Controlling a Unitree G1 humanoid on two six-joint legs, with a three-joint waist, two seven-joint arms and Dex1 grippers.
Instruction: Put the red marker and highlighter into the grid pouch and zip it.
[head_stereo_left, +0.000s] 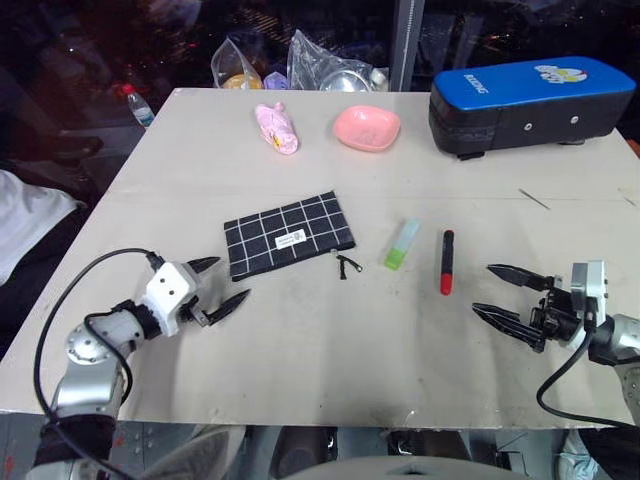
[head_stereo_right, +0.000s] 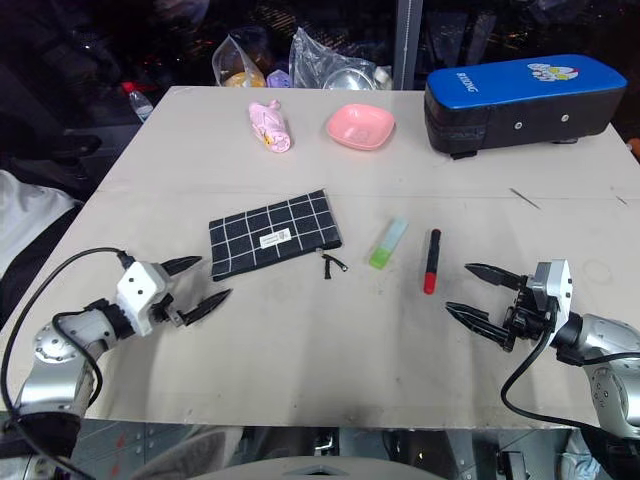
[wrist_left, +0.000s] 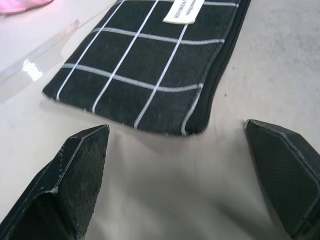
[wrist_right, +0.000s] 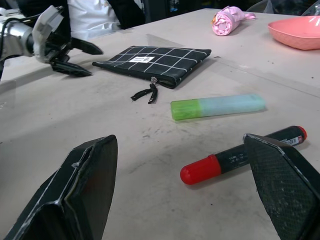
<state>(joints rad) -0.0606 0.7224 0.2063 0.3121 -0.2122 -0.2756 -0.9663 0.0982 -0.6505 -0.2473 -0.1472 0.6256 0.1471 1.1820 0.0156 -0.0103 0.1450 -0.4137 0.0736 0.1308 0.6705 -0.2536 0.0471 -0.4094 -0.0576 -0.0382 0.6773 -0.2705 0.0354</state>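
Black grid fabric is lying flat mid-table: the grid pouch (head_stereo_left: 288, 236), its zipper pull (head_stereo_left: 346, 266) trailing toward the highlighter (head_stereo_left: 402, 245) and the red marker (head_stereo_left: 446, 262), which are resting side by side just apart. We are holding our left gripper (head_stereo_left: 218, 287) spread wide near the pouch's corner, probably to pin it, and our right gripper (head_stereo_left: 512, 293) gaping beside the marker, ready to pick. Whether the zip is fully shut, we cannot quite tell.

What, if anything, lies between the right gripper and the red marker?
Nothing visible. The right gripper is open and faces the red marker across bare table. The highlighter lies beyond the marker, toward the grid pouch, not between gripper and marker.
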